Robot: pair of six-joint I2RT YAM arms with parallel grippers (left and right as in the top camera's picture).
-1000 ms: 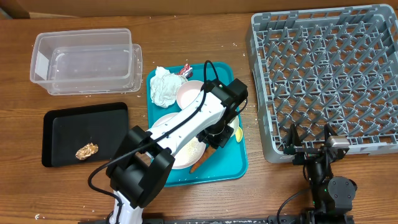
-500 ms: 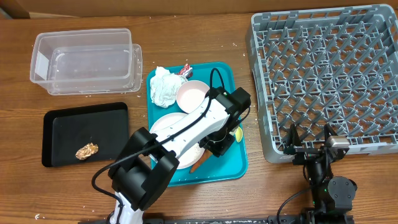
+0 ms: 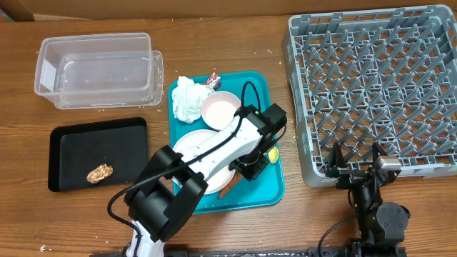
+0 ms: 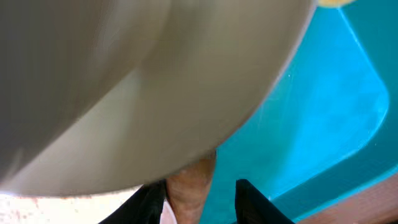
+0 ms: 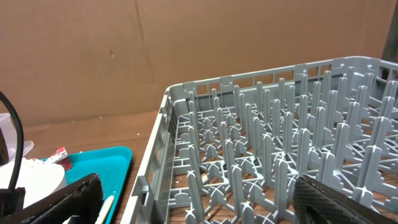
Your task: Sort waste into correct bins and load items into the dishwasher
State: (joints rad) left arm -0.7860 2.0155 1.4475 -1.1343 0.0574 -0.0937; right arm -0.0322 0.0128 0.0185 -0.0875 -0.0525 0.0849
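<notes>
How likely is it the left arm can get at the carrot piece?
Probably yes: the left gripper straddles the carrot piece with jaws open, though the white plate overhangs its far end.

The wooden table [image 3: 214, 43] carries a clear plastic tub [image 3: 100, 71], a flat black tray [image 3: 78, 146], a teal tray [image 3: 268, 187] and a grey dish rack [image 3: 371, 86]. Pale specks [image 3: 270, 51], perhaps rice, dot the wood.

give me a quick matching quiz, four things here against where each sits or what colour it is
Things:
1 brown chunk
2 napkin
3 rack
4 tub

Place or colour:
a grey
b on the teal tray
c clear
d on the black tray

Pairs: 1-d, 2-b, 3-a, 4-c
</notes>
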